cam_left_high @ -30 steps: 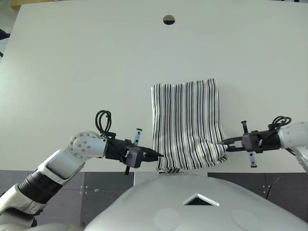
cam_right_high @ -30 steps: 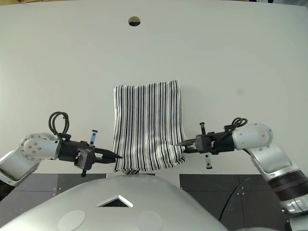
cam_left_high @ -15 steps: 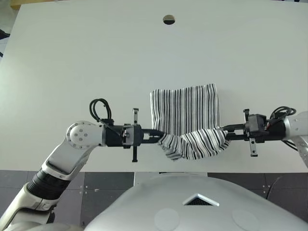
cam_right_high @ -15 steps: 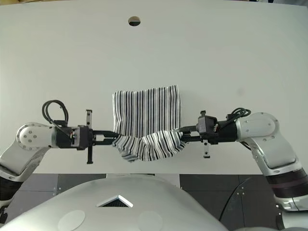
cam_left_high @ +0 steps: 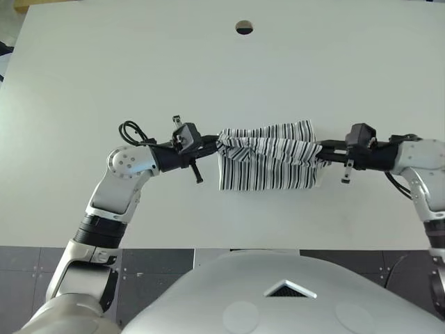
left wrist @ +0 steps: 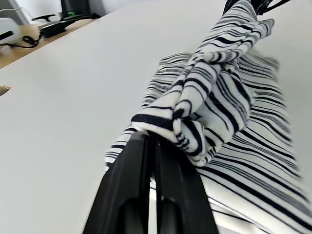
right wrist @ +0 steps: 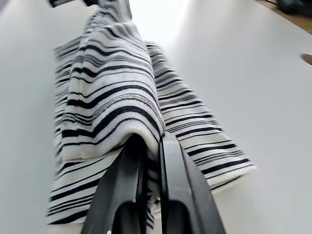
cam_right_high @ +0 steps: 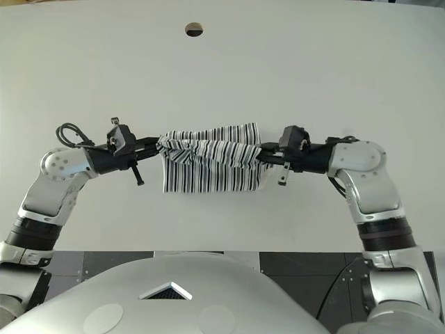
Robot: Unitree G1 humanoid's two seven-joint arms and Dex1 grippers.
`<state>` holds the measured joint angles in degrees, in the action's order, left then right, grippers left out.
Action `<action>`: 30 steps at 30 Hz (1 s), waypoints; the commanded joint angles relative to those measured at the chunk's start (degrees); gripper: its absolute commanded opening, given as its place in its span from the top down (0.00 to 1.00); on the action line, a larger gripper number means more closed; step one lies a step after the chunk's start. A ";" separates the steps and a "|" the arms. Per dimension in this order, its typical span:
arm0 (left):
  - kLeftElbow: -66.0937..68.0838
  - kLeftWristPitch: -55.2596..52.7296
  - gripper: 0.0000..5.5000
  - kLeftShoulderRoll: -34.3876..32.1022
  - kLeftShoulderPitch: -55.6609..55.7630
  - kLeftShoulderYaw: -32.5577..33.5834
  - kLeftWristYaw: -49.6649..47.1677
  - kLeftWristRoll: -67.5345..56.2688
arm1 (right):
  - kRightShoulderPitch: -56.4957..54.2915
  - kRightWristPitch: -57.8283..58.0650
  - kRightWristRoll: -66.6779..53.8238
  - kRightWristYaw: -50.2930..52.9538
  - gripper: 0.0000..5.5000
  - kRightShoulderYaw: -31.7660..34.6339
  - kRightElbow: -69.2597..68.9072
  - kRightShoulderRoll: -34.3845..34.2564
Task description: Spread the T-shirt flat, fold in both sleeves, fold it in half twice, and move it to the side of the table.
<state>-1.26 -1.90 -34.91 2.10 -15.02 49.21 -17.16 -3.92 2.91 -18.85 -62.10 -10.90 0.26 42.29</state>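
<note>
The black-and-white striped T-shirt (cam_left_high: 268, 161) lies folded on the white table (cam_left_high: 139, 83), with its near edge lifted and carried over the rest of the cloth. My left gripper (cam_left_high: 217, 142) is shut on the shirt's left corner (left wrist: 170, 124). My right gripper (cam_left_high: 318, 147) is shut on the shirt's right corner (right wrist: 136, 129). The raised edge runs nearly straight between the two grippers, above the far part of the shirt. The lower layer lies flat on the table beneath it.
A round cable hole (cam_left_high: 244, 28) sits at the table's far middle. Bare table surface lies to both sides of the shirt. The table's near edge (cam_left_high: 208, 248) runs close below the arms.
Both grippers have lifted the shirt's near edge and carried it away from me, over the shirt toward its far edge. The visible shirt is now about half as long.
</note>
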 commanded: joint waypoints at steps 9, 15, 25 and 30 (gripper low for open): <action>6.59 -6.73 0.81 3.70 5.09 3.92 -4.10 3.20 | -5.58 2.92 2.60 4.61 0.72 1.66 6.45 -7.36; 8.51 -21.56 0.77 7.71 9.36 11.45 -9.19 -4.21 | -8.39 8.62 2.48 10.33 0.67 4.66 9.29 -10.38; 10.98 -23.18 0.77 11.26 10.40 19.82 -13.57 -6.36 | -6.43 -28.98 13.71 18.84 0.67 1.33 2.43 -16.73; 9.25 -19.99 0.77 14.04 8.56 22.81 -13.62 -8.34 | -7.86 -49.15 31.51 27.25 0.67 -6.56 15.31 -20.68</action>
<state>8.78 -22.99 -21.80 11.32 6.51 35.88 -24.75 -10.99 -40.91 6.50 -38.09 -15.38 10.36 22.75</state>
